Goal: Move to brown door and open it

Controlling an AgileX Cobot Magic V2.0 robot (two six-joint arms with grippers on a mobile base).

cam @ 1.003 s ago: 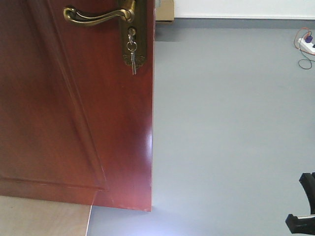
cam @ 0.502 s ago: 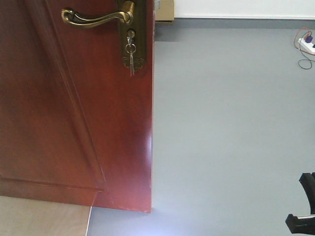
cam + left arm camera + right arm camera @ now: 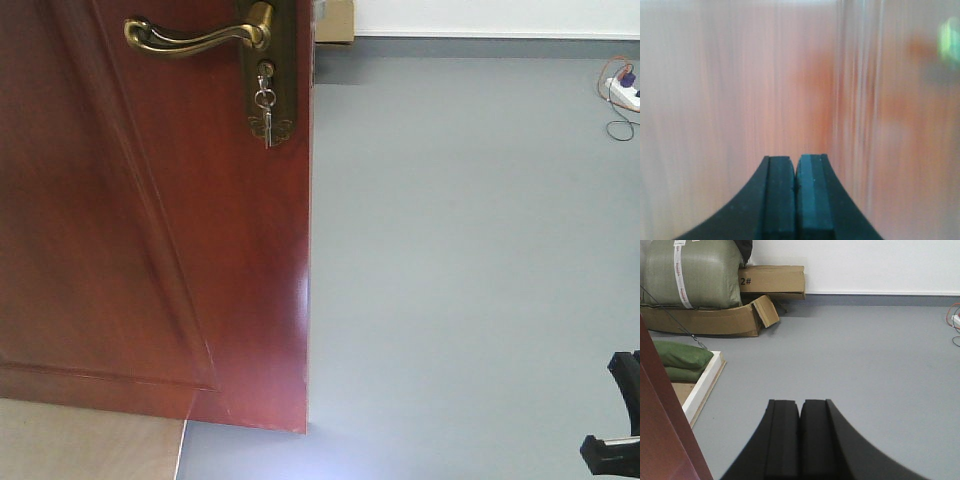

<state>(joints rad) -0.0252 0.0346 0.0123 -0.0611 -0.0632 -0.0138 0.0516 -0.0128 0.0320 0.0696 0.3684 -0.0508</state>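
Note:
The brown door (image 3: 150,250) fills the left half of the front view, glossy reddish-brown with raised moulding. Its brass lever handle (image 3: 190,38) and lock plate (image 3: 283,60) with hanging keys (image 3: 265,112) sit at the top. In the left wrist view my left gripper (image 3: 797,161) is shut and empty, pointing at a blurred reddish door surface (image 3: 740,75) very close ahead. My right gripper (image 3: 800,404) is shut and empty over grey floor, to the right of the door's edge (image 3: 660,430). A black part of the right arm (image 3: 620,425) shows at the lower right.
Grey floor (image 3: 470,250) stretches right of the door. A white wooden frame (image 3: 705,380) with green sandbags (image 3: 680,357) lies behind the door. Cardboard boxes (image 3: 772,280) and a big green sack (image 3: 695,272) stand by the far wall. A power strip with cables (image 3: 622,92) lies far right.
The door's handle and lock plate have shifted slightly left and down in the front view, and the keys have swung a little. The arm part at the lower right has not moved.

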